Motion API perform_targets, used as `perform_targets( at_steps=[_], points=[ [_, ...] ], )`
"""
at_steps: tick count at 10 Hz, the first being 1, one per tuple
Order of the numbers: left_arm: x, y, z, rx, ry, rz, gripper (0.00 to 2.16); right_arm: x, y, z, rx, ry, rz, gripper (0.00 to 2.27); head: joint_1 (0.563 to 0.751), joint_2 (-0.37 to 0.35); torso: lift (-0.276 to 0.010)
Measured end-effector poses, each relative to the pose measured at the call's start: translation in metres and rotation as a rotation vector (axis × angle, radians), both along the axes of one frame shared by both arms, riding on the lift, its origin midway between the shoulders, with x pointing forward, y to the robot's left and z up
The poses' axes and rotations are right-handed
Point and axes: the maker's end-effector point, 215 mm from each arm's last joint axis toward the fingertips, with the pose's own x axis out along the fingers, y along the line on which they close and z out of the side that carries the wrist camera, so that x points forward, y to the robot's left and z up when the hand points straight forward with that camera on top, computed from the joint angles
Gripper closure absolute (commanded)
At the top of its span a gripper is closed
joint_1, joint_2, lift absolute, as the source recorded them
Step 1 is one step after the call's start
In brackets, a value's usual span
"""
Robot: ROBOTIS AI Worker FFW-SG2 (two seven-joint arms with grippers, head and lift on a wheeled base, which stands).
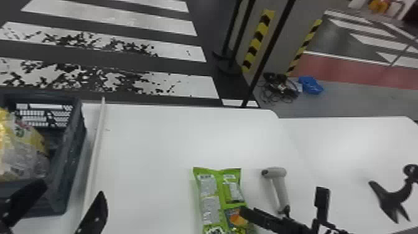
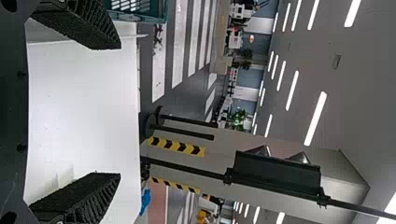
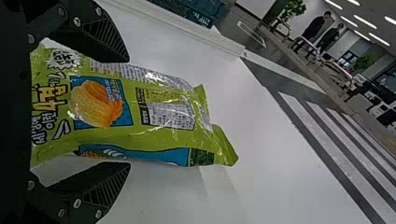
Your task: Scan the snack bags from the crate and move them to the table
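Green on the white table, the snack bag runs lengthwise away from me, its near end just left of my right claw, the nearer one, gaping wide with nothing gripped, so I'd ease it left and line up along that length.

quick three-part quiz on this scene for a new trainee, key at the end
1. True or false: on the table, the scanner is to the right of the green bag.
2. Which thing is inside the crate? a) the scanner; b) a yellow bag; c) the green bag.
3. Fill in: the left gripper has its fingers ____ (open or shut).
Key: 1 true; 2 b; 3 open.
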Motion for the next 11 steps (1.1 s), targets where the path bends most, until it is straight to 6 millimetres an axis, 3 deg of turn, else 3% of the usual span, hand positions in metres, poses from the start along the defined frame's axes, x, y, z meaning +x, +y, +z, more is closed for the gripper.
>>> perform_targets(
  at_steps=[2,3,4,5,8,11],
  points=[
    [0.0,0.0,0.0,0.002,0.0,0.0,0.01,-0.006,0.011,-0.013,-0.04,0.032,0.058,0.36,0.695,-0.306,-0.095],
    [0.0,0.001,-0.001,0.003,0.001,0.001,0.01,-0.01,0.017,-0.02,-0.063,0.055,0.084,1.59,0.695,-0.297,-0.095],
    [0.0,0.001,-0.002,0.003,0.003,0.001,0.01,-0.013,0.018,-0.03,-0.096,0.089,0.093,2.24,0.695,-0.293,-0.095],
    [0.0,0.001,-0.003,0.004,0.005,0.002,0.01,-0.013,0.017,-0.036,-0.122,0.106,0.089,2.24,0.695,-0.294,-0.095],
    [0.001,0.002,-0.006,0.004,0.009,0.003,0.01,-0.005,0.011,-0.028,-0.144,0.049,0.08,2.24,0.695,-0.299,-0.095],
    [0.002,0.002,-0.005,0.002,0.006,0.007,0.01,0.004,-0.001,0.009,-0.165,0.002,0.067,2.24,0.695,-0.309,-0.095]
  ],
)
